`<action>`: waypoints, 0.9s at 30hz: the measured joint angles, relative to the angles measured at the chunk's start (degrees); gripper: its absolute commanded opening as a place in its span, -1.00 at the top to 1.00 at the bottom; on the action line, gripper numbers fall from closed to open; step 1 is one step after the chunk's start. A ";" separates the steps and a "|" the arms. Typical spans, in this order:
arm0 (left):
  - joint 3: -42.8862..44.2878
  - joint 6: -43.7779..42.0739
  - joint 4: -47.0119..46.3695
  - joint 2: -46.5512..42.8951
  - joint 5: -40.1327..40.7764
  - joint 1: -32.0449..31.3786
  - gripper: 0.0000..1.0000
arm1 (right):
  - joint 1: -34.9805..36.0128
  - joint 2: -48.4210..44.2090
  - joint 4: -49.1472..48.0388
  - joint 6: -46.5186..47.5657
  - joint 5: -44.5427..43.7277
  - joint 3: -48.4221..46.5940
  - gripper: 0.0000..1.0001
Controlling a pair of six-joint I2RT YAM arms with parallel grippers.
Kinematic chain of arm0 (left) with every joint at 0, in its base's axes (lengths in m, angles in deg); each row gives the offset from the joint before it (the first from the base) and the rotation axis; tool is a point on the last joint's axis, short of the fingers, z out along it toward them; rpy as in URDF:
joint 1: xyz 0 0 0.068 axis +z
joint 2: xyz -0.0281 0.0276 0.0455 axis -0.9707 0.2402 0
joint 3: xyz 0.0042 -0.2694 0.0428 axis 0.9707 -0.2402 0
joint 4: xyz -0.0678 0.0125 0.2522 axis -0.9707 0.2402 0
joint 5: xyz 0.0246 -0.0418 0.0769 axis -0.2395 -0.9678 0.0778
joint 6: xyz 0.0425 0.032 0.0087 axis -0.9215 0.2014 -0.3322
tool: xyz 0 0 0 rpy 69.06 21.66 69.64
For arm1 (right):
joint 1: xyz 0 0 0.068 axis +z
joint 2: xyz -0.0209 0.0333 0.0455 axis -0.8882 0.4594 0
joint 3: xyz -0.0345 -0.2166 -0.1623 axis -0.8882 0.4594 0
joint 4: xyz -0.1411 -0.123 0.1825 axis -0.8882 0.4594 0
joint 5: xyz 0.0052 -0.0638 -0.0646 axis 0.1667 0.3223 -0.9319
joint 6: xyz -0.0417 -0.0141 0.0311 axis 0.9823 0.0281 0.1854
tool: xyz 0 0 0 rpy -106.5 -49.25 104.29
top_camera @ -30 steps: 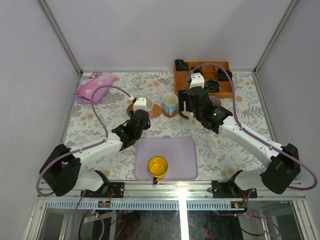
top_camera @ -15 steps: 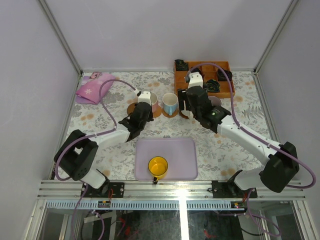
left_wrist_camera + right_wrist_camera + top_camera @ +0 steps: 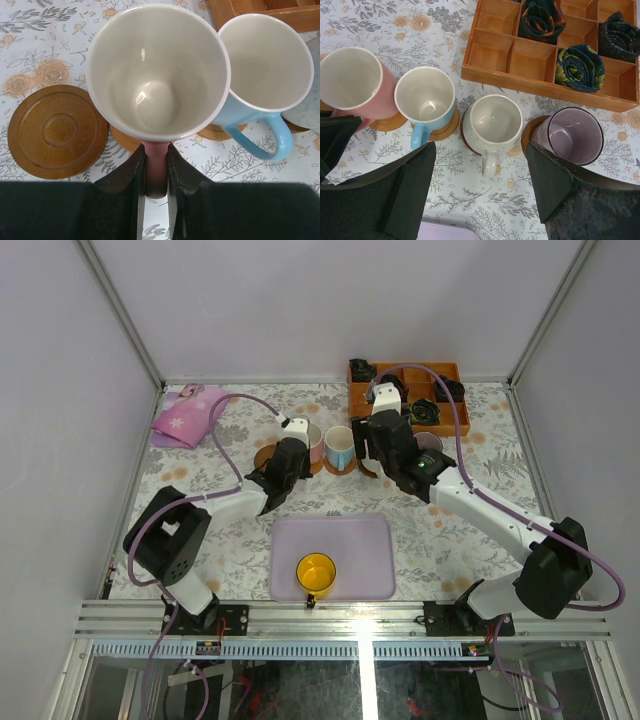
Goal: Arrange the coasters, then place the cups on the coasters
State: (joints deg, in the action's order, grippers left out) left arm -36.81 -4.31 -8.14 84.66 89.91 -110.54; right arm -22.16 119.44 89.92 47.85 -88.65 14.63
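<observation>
Between the left fingers (image 3: 134,192), the pink-handled cup (image 3: 157,75) is pinched by its handle.

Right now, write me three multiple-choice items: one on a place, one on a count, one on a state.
1. Where does the yellow cup stand?
A. on the lavender tray
B. in the wooden box
C. on a coaster
2. How many cups show in the right wrist view?
A. two
B. four
C. six
3. How is the left gripper?
A. wide open over the tray
B. shut on a coaster
C. shut on the handle of the pink-handled cup

1 A: it sits on the tray.
2 B: the pink-handled one, blue cup, cream cup, purple cup.
3 C: both fingers pinch the handle.
</observation>
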 measured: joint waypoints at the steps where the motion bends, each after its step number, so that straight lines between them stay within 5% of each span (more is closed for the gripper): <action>1: 0.33 -0.02 -0.02 0.33 -0.20 0.00 1.00 | 0.00 0.00 0.00 -0.02 0.00 0.00 -0.60; 27: 0.72 -0.02 0.63 1.97 -0.28 0.55 1.00 | -0.74 1.22 -0.24 -0.11 0.35 0.00 -0.59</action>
State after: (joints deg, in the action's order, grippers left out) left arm -36.09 -4.33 -7.51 86.63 89.63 -109.99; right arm -22.91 120.67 89.68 47.74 -88.30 14.63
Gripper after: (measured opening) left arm 0.163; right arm 0.799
